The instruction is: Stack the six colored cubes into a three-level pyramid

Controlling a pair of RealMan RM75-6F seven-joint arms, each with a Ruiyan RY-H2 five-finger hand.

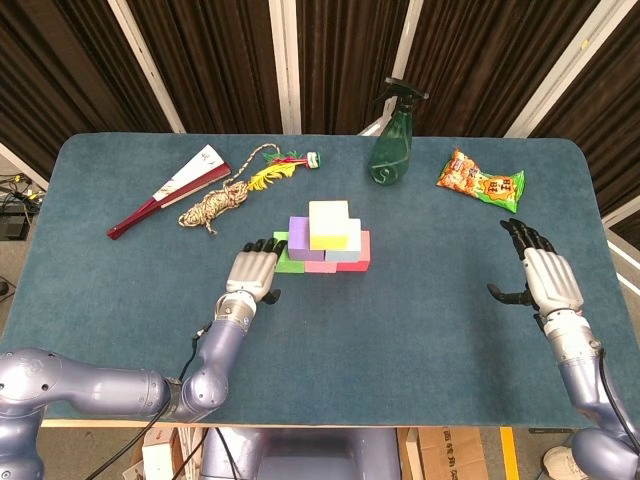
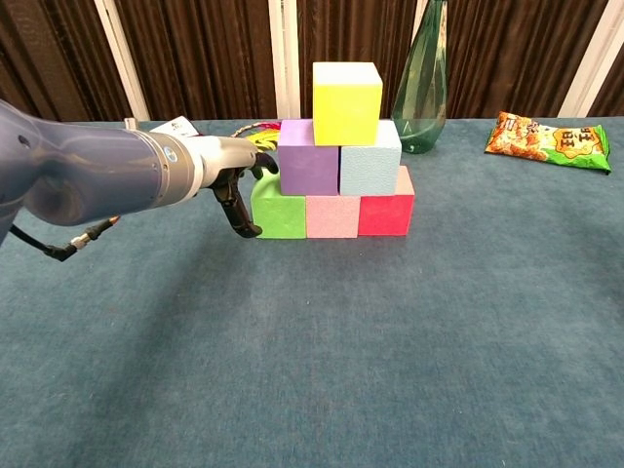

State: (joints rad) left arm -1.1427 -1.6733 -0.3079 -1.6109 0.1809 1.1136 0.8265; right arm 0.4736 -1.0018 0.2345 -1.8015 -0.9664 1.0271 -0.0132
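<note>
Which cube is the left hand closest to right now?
The green cube, at the left end of the bottom row. The left hand sits right beside its outer face; the pink and red bottom cubes lie farther right.

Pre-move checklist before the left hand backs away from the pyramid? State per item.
1. Three levels built, yellow cube on top: ok.
2. Middle row, purple cube and light blue cube, side by side: ok.
3. Bottom row, green cube, pink cube, red cube, no gaps: ok.
4. Left hand free of the green cube: cannot tell, fingers right at its side.
5. Right hand open, far from stack: ok.
6. Spray bottle behind stack, apart: ok.
</note>
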